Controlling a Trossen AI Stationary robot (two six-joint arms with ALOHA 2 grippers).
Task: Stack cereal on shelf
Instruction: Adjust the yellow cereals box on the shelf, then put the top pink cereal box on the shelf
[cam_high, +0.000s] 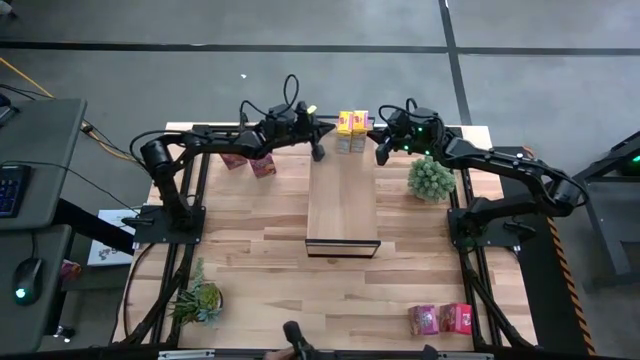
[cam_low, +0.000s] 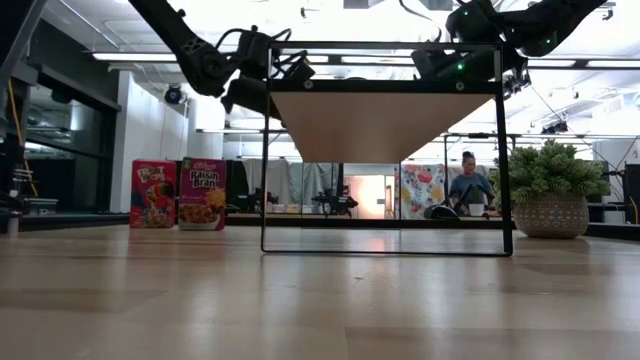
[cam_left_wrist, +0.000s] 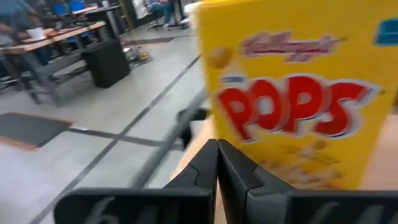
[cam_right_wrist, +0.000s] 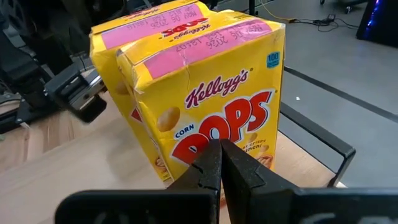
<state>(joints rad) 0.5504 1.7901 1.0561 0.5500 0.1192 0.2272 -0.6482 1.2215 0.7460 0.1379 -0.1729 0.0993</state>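
Note:
Two yellow cereal boxes (cam_high: 345, 128) (cam_high: 360, 128) stand upright side by side on the far end of the shelf (cam_high: 342, 205), a light-wood plank top in a thin black frame. My left gripper (cam_high: 318, 151) is shut just off the boxes' left side, and the right half of its wrist view fills with the yellow box (cam_left_wrist: 292, 106). My right gripper (cam_high: 382, 153) is shut just off their right side, pointing at the box front (cam_right_wrist: 211, 93). In the high view a small gap shows between each gripper and the boxes.
A red box (cam_low: 152, 194) and a purple box (cam_low: 203, 194) stand on the table at the far left. Two more boxes (cam_high: 423, 319) (cam_high: 457, 317) are at the near right. Potted plants stand right of the shelf (cam_high: 431, 177) and at the near left (cam_high: 197, 300).

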